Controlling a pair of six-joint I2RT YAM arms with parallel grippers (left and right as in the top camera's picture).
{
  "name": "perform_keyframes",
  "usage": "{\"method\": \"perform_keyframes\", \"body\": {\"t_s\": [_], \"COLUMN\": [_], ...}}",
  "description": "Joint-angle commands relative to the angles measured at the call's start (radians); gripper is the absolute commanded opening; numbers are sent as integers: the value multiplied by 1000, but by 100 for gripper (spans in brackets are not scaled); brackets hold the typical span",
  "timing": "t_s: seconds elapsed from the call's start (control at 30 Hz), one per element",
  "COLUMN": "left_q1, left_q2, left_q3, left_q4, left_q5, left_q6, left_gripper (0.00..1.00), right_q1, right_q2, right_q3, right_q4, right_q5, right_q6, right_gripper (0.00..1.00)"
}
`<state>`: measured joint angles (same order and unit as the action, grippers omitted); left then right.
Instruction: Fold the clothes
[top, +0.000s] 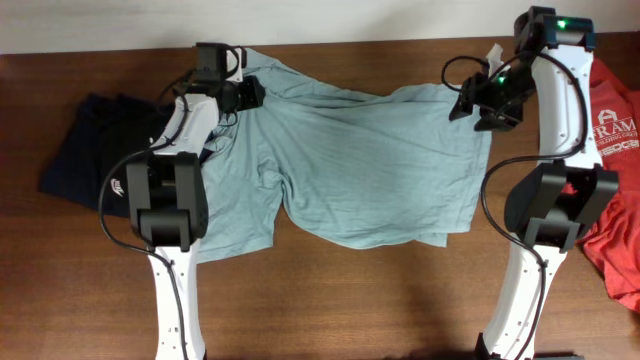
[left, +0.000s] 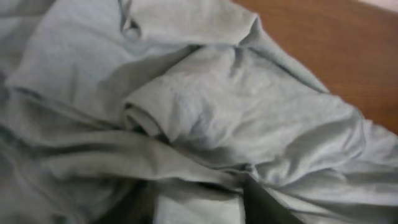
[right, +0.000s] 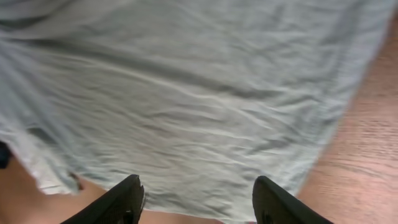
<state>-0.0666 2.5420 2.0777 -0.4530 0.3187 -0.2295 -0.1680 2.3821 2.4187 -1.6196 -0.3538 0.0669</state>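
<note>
The pale grey-blue T-shirt (top: 370, 160) lies spread and wrinkled across the middle of the wooden table (top: 350, 300). My left gripper (top: 250, 93) is low over its far left corner. In the left wrist view the shirt (left: 249, 106) is bunched in folds, and the left gripper (left: 202, 208) stands open with cloth lying in the gap between its dark fingers (left: 264, 208). My right gripper (top: 468, 105) hovers at the shirt's far right corner. The right wrist view shows that gripper (right: 196, 202) open above the shirt's (right: 186, 93) edge, holding nothing.
A navy shirt (top: 85, 145) lies crumpled at the left, partly under the left arm. At the right edge of the table lies a red shirt with white lettering (top: 615, 150), behind the right arm. Bare wood (right: 367, 155) shows beside the pale shirt's hem.
</note>
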Motion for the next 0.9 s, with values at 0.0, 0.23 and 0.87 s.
{"method": "perform_keyframes", "body": {"t_s": [0.0, 0.23, 0.87], "left_q1": [27, 31, -12], "left_q2": [40, 39, -24], "left_q3": [95, 361, 1062], "left_q4": [-71, -431, -1208], "left_q5": [50, 111, -8], "left_q6": [11, 206, 319], "left_gripper": [63, 76, 69], "right_q1": [5, 31, 18], "right_q2": [-18, -18, -18], "right_q3": [-59, -336, -704], "right_q4": [9, 133, 738], "right_q5": [64, 63, 310], "right_q6": [-2, 19, 178], "right_gripper": [57, 4, 4]}}
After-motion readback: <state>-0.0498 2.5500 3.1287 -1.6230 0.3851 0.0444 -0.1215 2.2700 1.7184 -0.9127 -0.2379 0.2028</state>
